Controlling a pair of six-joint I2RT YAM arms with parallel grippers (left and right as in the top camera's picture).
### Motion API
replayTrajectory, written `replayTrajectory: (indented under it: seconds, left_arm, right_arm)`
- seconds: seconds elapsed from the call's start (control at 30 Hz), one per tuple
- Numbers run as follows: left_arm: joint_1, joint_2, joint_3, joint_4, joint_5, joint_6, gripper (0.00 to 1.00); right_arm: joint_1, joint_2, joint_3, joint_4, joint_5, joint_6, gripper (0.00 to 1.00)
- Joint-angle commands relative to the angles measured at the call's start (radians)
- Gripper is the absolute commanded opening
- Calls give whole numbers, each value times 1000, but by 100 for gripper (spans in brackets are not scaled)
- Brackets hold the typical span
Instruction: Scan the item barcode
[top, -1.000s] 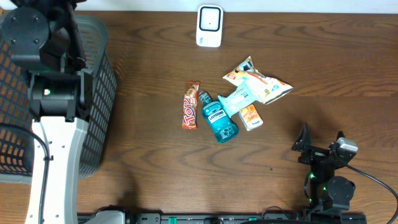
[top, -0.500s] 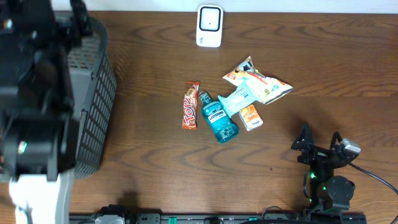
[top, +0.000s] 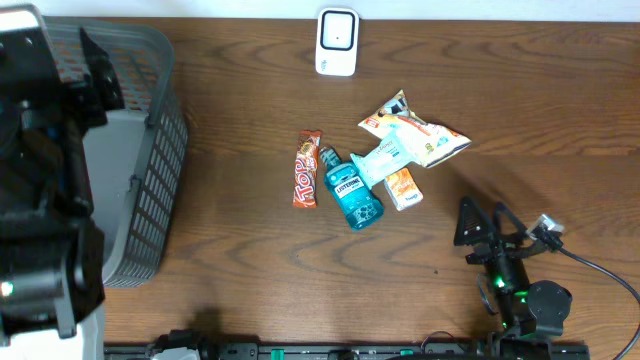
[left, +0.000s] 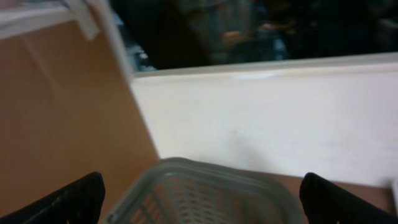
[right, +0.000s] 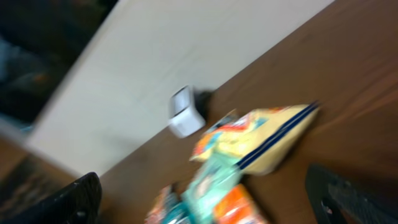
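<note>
both pincers empty with jaws spread wide, left gripper (left: 202, 190) over the grey plastic mesh basket (top: 152, 170), right gripper (top: 484, 224) near the front edge of the brown wooden table (top: 250, 260); blue mouthwash bottle (top: 351, 193), red-brown candy bar (top: 306, 169), yellow snack bag (top: 418, 134), teal wipes pack (top: 384, 157) and small orange box (top: 403, 187) lie clustered mid-table, in front of the white barcode scanner (top: 336, 42).

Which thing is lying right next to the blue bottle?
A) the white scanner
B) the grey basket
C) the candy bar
C: seen from overhead, the candy bar lies alongside the blue bottle, while the basket and the white scanner sit well apart from it.
</note>
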Motion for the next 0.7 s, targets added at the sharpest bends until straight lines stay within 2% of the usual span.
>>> replayTrajectory:
  seconds: [0.0,0.1,0.2,0.33,0.43,0.57,0.67]
  left_arm:
    - [4,-91,12,-40,172,-21,100]
    - [4,-154,11,-84,208,-53,99]
    - [4,-212,9,-67,241,-74,99]
    - [4,-292,9,-75,245,-77,99]
    - [4,-357,9,-79,244,-76,99]
    - [4,-452,9,-84,243,-76,99]
    - [4,-515,2,-82,244,-76,99]
  right_arm:
    - [0,2,-1,-7,-148,114,99]
    - [0,2,-1,-15,-175,124,99]
    - [0,2,-1,-4,-119,127,99]
    - [0,3,0,79,-192,121,99]
    - [2,14,20,75,-212,92,99]
    - [13,85,92,48,-203,0,99]
    - [36,222,211,-34,-158,-136,99]
